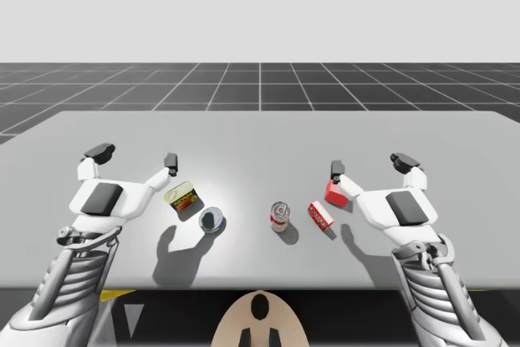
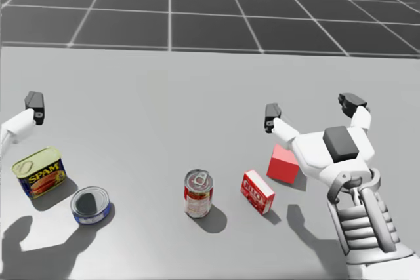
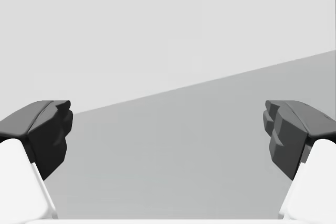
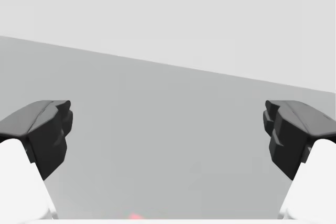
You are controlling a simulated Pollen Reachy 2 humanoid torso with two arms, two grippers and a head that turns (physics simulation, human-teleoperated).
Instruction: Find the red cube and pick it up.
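Right gripper [image 1: 370,165] is spread wide, gripping nothing. Red cube [image 1: 335,193] sits on the table [image 1: 260,136] just under it, at 1 o'clock of the red box [image 1: 320,215]. Left gripper [image 1: 135,156] is wide too, empty.

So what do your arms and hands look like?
My left gripper and right gripper match: white shells, a dark grey panel on the back, two white fingers with black pads. The forearms are ribbed, pale grey.
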